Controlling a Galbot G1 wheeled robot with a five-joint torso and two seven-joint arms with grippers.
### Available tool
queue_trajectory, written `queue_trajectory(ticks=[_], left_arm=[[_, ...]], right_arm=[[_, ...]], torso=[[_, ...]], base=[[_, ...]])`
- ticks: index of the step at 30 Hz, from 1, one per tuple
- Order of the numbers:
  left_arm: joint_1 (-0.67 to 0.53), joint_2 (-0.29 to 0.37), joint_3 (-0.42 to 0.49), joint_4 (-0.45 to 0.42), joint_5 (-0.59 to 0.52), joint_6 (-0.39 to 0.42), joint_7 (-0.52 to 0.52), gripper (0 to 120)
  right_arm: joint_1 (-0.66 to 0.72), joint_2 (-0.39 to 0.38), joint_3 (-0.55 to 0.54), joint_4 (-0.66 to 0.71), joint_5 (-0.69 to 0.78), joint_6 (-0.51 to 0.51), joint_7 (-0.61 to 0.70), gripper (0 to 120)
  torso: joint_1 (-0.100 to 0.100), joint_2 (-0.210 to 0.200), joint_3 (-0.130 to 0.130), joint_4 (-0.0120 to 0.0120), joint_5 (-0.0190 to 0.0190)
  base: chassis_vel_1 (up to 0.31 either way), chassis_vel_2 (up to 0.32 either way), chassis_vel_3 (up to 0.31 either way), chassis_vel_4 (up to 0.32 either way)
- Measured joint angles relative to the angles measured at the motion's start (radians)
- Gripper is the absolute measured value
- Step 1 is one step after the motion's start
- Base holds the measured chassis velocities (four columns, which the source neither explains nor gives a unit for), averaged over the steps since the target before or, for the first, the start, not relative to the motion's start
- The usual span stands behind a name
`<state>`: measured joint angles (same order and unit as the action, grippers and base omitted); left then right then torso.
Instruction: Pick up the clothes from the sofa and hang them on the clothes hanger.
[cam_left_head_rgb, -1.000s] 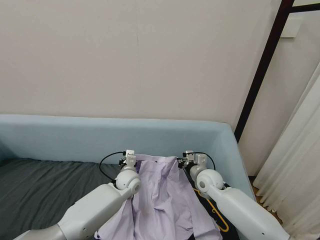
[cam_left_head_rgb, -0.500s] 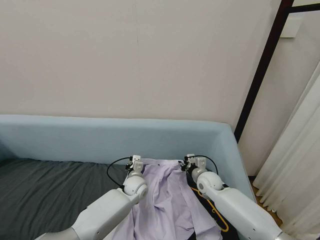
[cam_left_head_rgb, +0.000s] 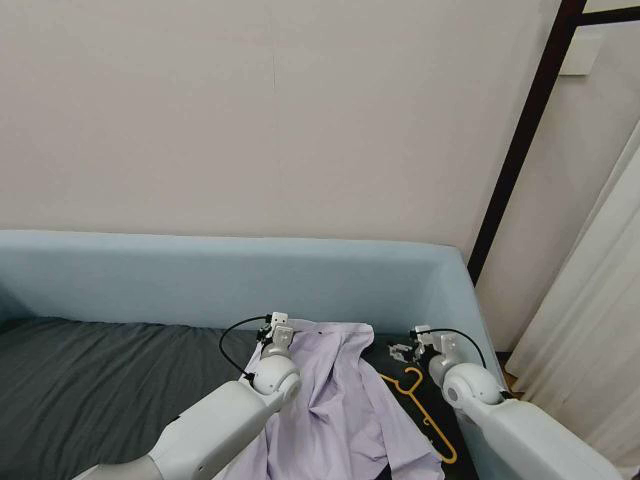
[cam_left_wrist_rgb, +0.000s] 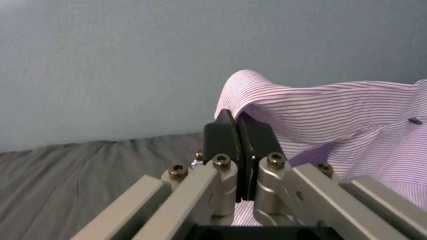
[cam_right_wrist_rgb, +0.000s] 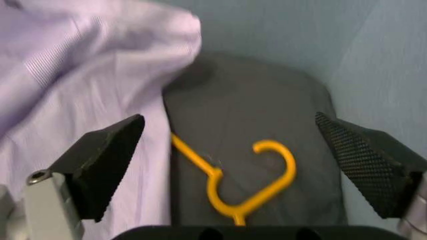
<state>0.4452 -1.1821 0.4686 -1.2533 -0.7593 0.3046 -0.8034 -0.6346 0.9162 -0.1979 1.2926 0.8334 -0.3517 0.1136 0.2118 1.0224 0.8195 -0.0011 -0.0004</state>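
Finely striped, creased lilac cloth shirt; matt grey fabric sofa seat; smooth yellow hanger, probably plastic; brushed-metal left gripper, matt black pads.

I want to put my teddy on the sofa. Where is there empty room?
The dark seat cushion left of the purple shirt, below the blue backrest, is bare. The right end is crowded: shirt pinched by the left hand, yellow hanger, open right hand by it.

Left pincer clamped, right pincer splayed.
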Motion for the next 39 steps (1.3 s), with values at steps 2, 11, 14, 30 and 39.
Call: queue_trajectory(ticks=[2, 11, 14, 30, 39], left_arm=[[0.002, 0.002, 0.004, -0.007, 0.002, -0.004, 0.001, 0], [0.016, 0.016, 0.013, -0.034, 0.022, -0.016, 0.015, 0], [0.028, 0.022, 0.013, -0.044, 0.027, -0.02, 0.018, 0], [0.044, 0.016, 0.008, -0.044, 0.042, -0.032, 0.031, 0], [0.049, 0.016, 0.003, -0.039, 0.056, -0.042, 0.042, 0]], right_arm=[[-0.013, 0.002, 0.006, -0.036, -0.042, -0.009, -0.04, 100], [-0.029, 0.023, 0.013, -0.158, -0.11, -0.02, -0.135, 100], [-0.036, 0.031, 0.017, -0.191, -0.115, -0.02, -0.161, 100], [-0.043, 0.083, 0.031, -0.3, -0.159, 0.025, -0.233, 81], [-0.047, 0.098, 0.033, -0.317, -0.167, 0.03, -0.247, 51]], torso=[[0.0, 0.0, 0.0, 0.0, -0.0002], [0.0, 0.0, 0.0, -0.0001, -0.0003], [0.0, 0.0, 0.0, -0.0001, -0.0004], [0.0, 0.0, 0.0, -0.0002, -0.0004], [0.0, 0.0, 0.0, 0.0, -0.0004]], base=[[0.0, 0.0, 0.0, 0.0], [0.0, 0.0, 0.0, 0.0], [0.0, 0.0, 0.0, 0.0], [0.0, 0.0, 0.0, 0.0], [0.0, 0.0, 0.0, 0.0]])
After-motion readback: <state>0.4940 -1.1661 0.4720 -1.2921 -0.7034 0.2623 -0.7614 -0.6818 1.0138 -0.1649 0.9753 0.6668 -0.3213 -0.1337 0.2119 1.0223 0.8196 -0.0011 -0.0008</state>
